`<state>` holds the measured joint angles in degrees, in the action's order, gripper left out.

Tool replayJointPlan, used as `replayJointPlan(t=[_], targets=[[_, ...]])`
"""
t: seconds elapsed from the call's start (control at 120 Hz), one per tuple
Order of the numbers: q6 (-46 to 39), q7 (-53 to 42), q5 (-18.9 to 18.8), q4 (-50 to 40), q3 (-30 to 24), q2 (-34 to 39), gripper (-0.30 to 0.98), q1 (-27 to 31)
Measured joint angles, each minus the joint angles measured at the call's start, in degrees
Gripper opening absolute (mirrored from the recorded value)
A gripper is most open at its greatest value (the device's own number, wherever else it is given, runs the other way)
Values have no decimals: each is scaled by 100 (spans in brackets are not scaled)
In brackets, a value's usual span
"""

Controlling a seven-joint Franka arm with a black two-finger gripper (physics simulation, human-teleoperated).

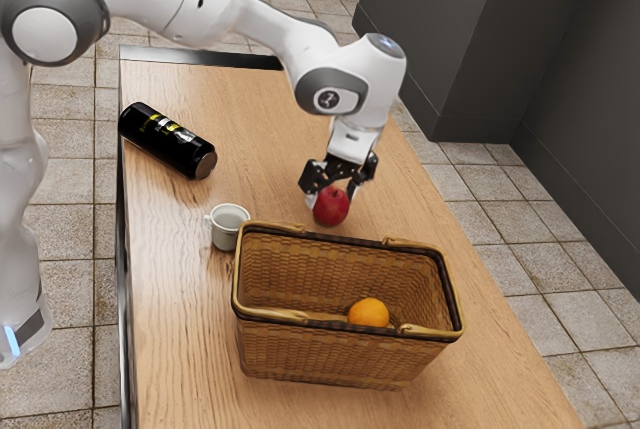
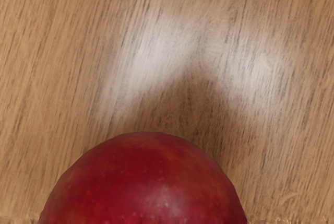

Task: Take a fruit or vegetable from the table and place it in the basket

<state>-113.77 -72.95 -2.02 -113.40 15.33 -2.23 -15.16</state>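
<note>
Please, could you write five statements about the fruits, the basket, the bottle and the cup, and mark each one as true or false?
1. An orange is inside the basket. True.
2. The black bottle stands upright. False: the bottle lies on its side.
3. The gripper is at the red apple. True.
4. The cup is in the basket. False: the cup is on the table, outside the basket.
5. The red apple is outside the basket. True.

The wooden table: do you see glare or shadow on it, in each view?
Wrist view: whitish, diffuse glare on the light-brown wooden table, with a darker shadowed patch beside the round red apple. Exterior view: softer light, no strong glare on the table.
</note>
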Motion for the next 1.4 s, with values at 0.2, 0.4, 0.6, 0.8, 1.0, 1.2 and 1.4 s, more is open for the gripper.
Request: replayJointPlan(t=[0.2, 0.4, 0.6, 0.8, 1.0, 1.2, 1.4], targets=[[-3, 0, 0, 0, 2, -3, 69, 146], [-8, 0, 0, 0, 4, -41, 69, 50], [-28, 0, 0, 0, 3, -78, 69, -9], [-35, 0, 0, -2, -2, -94, 69, 47], [-41, 0, 2, -20, 0, -96, 69, 26], [-44, 5, 9, -26, 2, -122, 69, -39], [-39, 53, 10, -21, 5, -161, 50, -110]])
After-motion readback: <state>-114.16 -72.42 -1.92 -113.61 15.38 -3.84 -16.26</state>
